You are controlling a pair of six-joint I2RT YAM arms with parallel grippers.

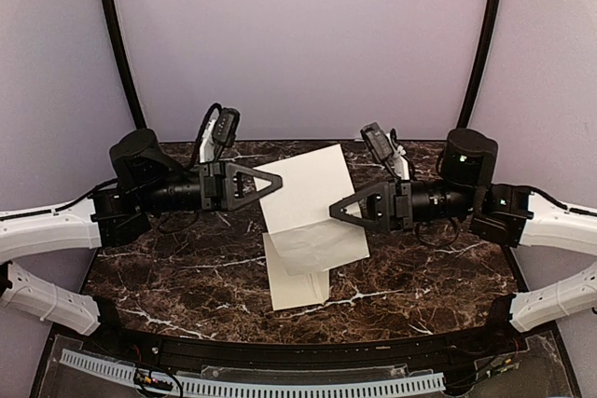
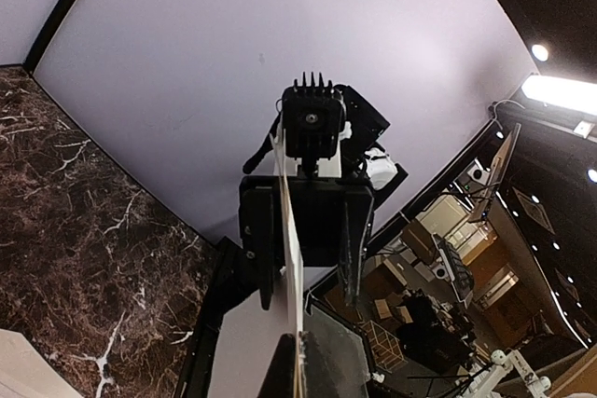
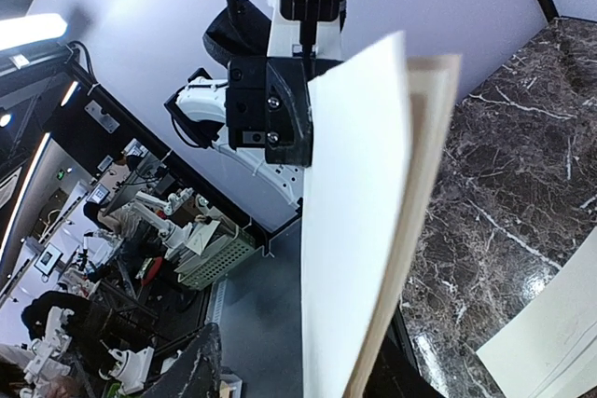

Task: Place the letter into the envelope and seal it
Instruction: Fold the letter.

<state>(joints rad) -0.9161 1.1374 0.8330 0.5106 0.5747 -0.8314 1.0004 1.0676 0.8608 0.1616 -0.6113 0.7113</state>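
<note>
Left fingers [image 1: 273, 180] clamp the folded letter [image 1: 312, 184] upright above the envelope [image 1: 297, 281] on the tabletop [image 1: 168, 267], probably for lining it up; right fingers [image 1: 340, 212] stand parted beside its far edge.

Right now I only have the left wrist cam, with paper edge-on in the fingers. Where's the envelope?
Observer: In the top view, the envelope lies flat on the table near the middle. The raised letter partly covers it from above.
Operator: Single sheet or folded?
Observer: It looks folded. The right wrist view shows two layers along its edge.
Operator: Which part am I holding?
Observer: The left gripper pinches the letter's left corner. The sheet tilts from there across to the right gripper, which sits at its right edge.
</note>
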